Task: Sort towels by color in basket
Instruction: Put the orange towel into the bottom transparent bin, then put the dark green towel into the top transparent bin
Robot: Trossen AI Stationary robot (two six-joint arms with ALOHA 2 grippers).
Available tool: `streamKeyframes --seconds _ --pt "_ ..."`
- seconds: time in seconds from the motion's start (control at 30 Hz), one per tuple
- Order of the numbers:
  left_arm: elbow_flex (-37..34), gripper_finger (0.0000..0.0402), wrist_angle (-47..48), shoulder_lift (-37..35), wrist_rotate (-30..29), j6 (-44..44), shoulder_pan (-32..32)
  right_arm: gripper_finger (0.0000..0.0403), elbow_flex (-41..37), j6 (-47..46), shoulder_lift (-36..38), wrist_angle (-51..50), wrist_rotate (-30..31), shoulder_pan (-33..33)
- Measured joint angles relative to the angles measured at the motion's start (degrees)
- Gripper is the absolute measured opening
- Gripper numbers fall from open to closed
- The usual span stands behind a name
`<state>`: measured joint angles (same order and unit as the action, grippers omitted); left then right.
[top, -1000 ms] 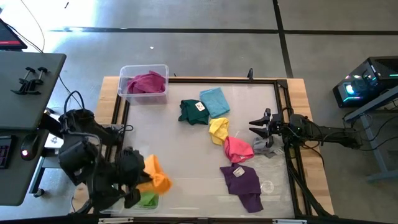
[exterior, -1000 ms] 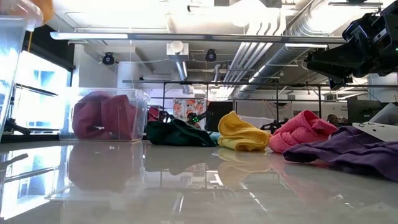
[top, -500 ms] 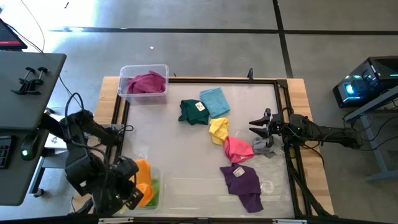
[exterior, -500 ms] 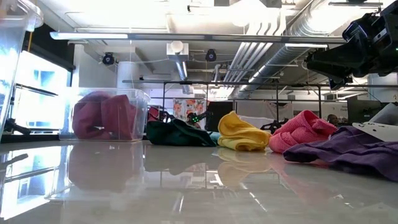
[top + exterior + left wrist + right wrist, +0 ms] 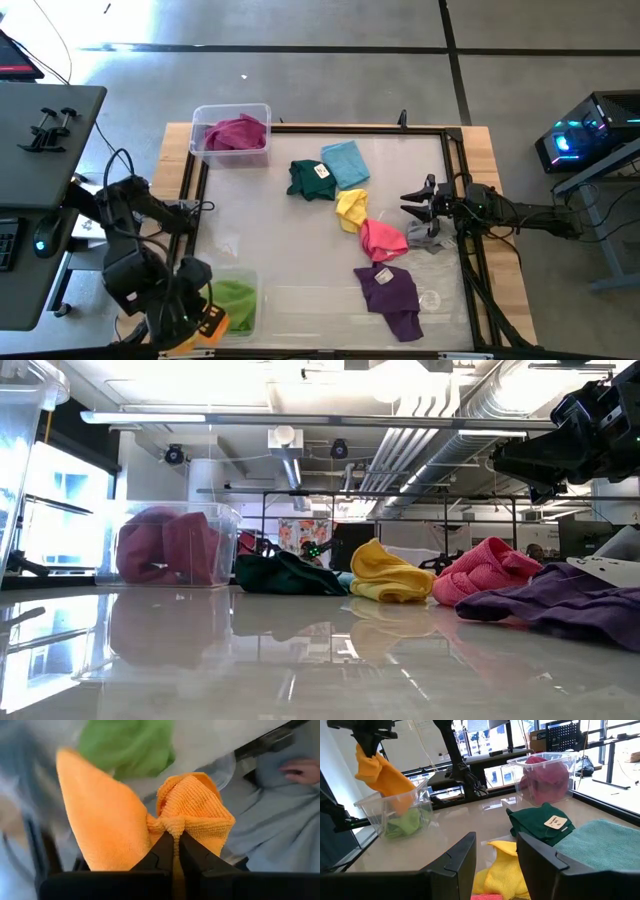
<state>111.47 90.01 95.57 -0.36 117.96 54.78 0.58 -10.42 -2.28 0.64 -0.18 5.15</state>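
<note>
My left gripper is raised over the table's near left corner, shut on the orange towel, beside a clear bin holding the lime towel. My right gripper hovers open at the table's right side, above the pink towel and grey towel. Dark green, light blue, yellow and purple towels lie flat on the table. The magenta towel sits in the far left bin. My left gripper pinches a bunched fold of the orange towel between its two fingertips. In the right wrist view the fingers come from above, and the towel hangs slack below them, its lower end below the near bin's rim.
The far left clear bin stands at the table's far left corner. A dark frame runs along the table's edges. The middle and near stretch of the glossy tabletop carries the yellow, pink and purple towels. A monitor stand and desk lie left of the table.
My left gripper, still shut on the orange towel, has moved from over the near bin toward the table's near left corner, carrying the towel with it. The lime towel in the bin, partly covered before, now shows fully. The right arm kept still.
</note>
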Motion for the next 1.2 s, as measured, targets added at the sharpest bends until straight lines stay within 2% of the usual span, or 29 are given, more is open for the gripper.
streamKeyframes --seconds 0.17,0.27,0.4,0.57,0.77,0.97,1.1,1.2 --pt "-1.73 0.0003 -0.07 -0.02 -15.18 -13.91 -0.40 0.0138 0.02 -0.02 0.00 0.00 0.00 0.00" --pt "-4.48 0.0003 -0.12 -0.07 -17.11 -18.21 -0.89 0.0138 0.02 -0.02 0.00 0.00 0.00 0.00" --pt "-9.97 0.0003 -1.71 -0.04 -16.15 -18.09 -0.81 0.0138 0.02 -0.02 0.01 0.00 0.00 0.02" --pt "-16.83 0.0003 -6.31 -1.75 -7.71 -11.91 -0.32 0.0138 0.02 -0.01 0.02 0.00 0.01 0.01" --pt "-24.19 0.0007 -6.50 -5.07 -7.42 -5.35 -0.80 0.0138 0.02 -0.01 0.02 0.00 0.01 0.02" --pt "-29.37 0.0060 -14.69 -8.70 -7.34 -4.93 -2.78 0.0138 0.00 -0.02 0.02 0.00 0.01 0.01" --pt "-29.39 0.0098 -17.14 -10.35 -6.76 -6.16 -3.98 0.0138 0.01 -0.01 0.02 0.00 0.01 0.02" --pt "-29.38 0.0115 -17.28 -12.27 -4.25 -5.70 -5.03 0.0138 0.02 -0.01 0.02 0.00 0.00 0.02"
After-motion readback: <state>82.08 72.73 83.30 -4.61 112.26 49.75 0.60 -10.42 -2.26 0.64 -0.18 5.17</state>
